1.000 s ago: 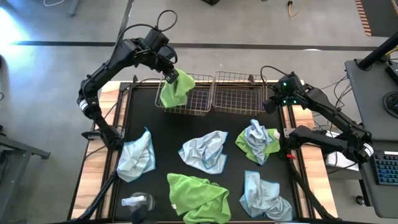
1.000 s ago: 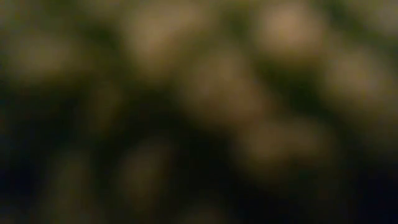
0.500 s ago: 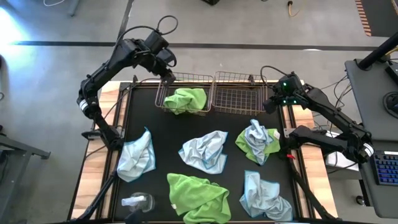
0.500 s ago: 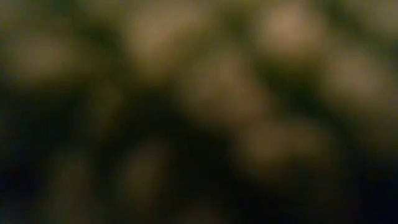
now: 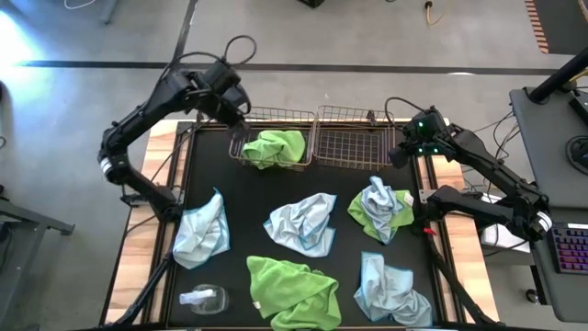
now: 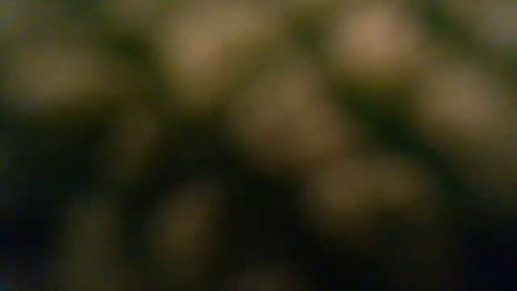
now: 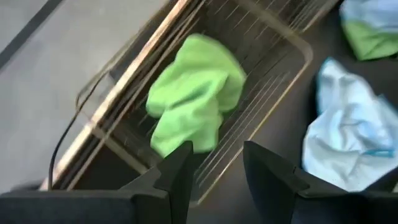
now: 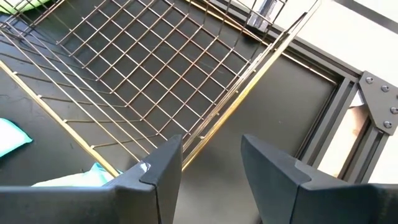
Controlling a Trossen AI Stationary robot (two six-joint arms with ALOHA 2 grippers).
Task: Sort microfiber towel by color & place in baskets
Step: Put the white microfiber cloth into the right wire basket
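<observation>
The left arm reaches in from the table's left edge, its links folded upward and bent toward the left wire basket point(image 5: 273, 147). Its left gripper point(image 5: 238, 124) hangs over the basket's outer left corner, pointing down, the two dark fingers point(image 7: 178, 173) spread apart with nothing between them. The right arm stretches along the table's right edge, elbow out past the table, forearm angled back toward the far right corner. Its right gripper point(image 5: 401, 153) sits just beside the right basket's point(image 5: 351, 142) outer end, its fingers point(image 8: 163, 168) parted and empty.
</observation>
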